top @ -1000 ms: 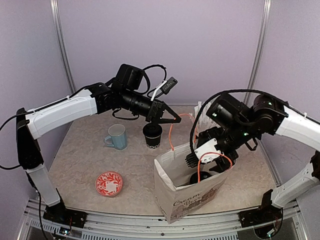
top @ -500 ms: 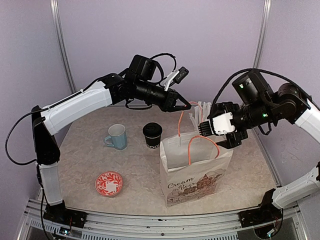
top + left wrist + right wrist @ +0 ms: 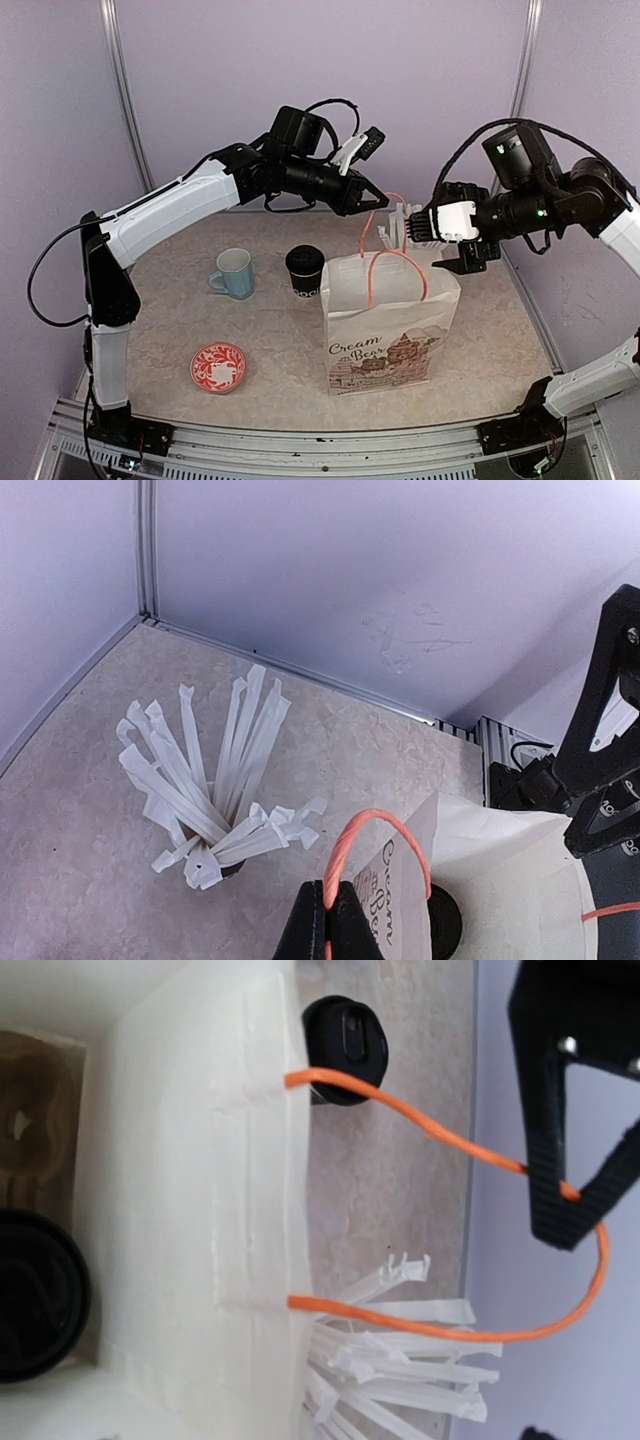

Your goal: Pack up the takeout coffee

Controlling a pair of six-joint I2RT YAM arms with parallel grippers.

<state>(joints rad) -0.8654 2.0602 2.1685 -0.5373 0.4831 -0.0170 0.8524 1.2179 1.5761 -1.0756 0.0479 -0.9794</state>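
Orange cord handle (image 3: pixel 425 1123) of the paper bag (image 3: pixel 390 330) is clenched between the tips of your left gripper (image 3: pixel 372 207), just above the bag's mouth. Your right gripper (image 3: pixel 440 235) hangs released at the bag's 1 o'clock, jaws wide and grasping nothing. The bag stands upright. Deep inside it the wrist views show a round black lid (image 3: pixel 30 1300) beside brown cardboard (image 3: pixel 40 1100); you cannot tell what sits under that lid. A lidded black coffee cup (image 3: pixel 305 270) with white lettering stands on the table (image 3: pixel 180 300) at the bag's 10 o'clock, a blue mug (image 3: pixel 235 272) at its 9 o'clock.
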